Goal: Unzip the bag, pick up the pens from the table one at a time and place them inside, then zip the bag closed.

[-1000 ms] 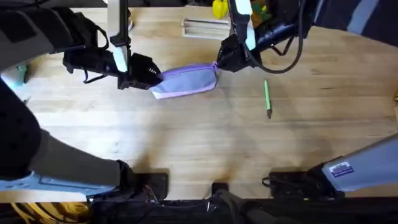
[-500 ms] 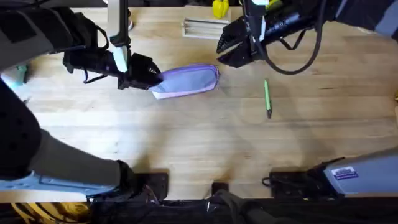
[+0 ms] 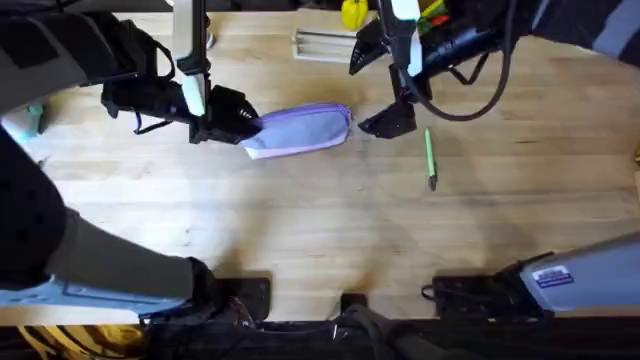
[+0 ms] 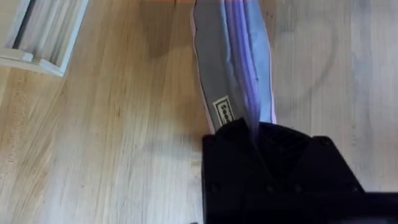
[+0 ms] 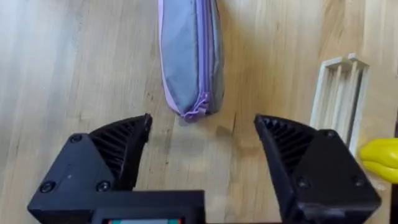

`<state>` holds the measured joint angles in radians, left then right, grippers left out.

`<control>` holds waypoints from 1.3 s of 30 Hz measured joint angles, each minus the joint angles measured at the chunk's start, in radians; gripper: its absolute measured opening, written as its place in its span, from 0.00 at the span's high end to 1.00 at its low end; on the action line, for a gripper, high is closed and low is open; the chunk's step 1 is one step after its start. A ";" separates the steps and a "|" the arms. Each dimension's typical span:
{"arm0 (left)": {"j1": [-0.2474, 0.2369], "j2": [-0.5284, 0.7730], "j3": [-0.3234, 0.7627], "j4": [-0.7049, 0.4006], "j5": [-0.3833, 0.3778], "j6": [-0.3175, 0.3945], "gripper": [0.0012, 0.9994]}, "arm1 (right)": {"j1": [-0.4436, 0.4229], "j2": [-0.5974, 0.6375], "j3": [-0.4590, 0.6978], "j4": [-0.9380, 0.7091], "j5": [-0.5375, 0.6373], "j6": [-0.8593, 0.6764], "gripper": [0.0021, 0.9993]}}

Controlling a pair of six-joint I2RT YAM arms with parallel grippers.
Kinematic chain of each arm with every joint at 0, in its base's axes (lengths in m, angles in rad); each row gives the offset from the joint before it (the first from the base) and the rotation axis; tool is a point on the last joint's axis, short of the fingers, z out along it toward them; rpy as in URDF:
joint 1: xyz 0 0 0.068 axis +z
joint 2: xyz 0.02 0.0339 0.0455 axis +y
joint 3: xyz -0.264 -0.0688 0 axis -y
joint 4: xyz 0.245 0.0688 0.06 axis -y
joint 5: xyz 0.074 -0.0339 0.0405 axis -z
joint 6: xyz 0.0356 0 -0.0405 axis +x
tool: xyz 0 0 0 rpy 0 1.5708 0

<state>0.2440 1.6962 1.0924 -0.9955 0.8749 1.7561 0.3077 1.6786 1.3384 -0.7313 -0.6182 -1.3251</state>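
Overhead view, from left to right: the left end effector (image 3: 238, 119) sits at the left end of the bag (image 3: 300, 130), and the left wrist view shows its black body pressed over that end with the fabric (image 4: 233, 56) running out from under it, so it appears clamped on the pouch, pinning it to the tabletop (image 3: 300, 220). The bag stands upright a little left of the middle of the tabletop, a long lavender oval with the zipper line running its length.

Just past the bag's right end hangs the right end effector (image 3: 388, 122), apart from the fabric. In the right wrist view its two black fingers (image 5: 118, 149) stand wide apart with nothing between them, and the bag's zipper end (image 5: 196, 112) lies ahead of the gap, untouched. Whether the zipper is drawn open is hard to judge: the seam looks closed or nearly so near this end, and no dark lining shows.

Farther right, a single green pen (image 3: 430, 157) lies on bare wood, well clear of the bag. A pale slatted rack (image 3: 330, 44) and a yellow object (image 3: 353, 13) sit at the far edge.

Judging by this, no pen is inside yet; picking it up, placing it and zipping closed all remain.
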 joint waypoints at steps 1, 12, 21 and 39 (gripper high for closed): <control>0.000 0.000 0.000 0.000 0.000 0.000 0.96 | 0.000 0.005 0.000 -0.009 0.007 0.001 0.00; 0.000 0.000 0.000 -0.003 0.000 0.000 0.96 | 0.002 0.026 0.000 -0.017 0.115 0.292 0.00; 0.000 0.000 0.000 -0.003 0.000 0.000 0.96 | 0.018 0.026 0.000 -0.017 0.098 0.434 0.00; 0.000 0.000 0.000 -0.003 0.000 0.000 0.96 | 0.015 0.028 -0.013 0.006 0.037 0.394 0.00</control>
<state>0.2440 1.6962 1.0924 -0.9981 0.8753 1.7561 0.3229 1.7069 1.3254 -0.7258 -0.5812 -0.9314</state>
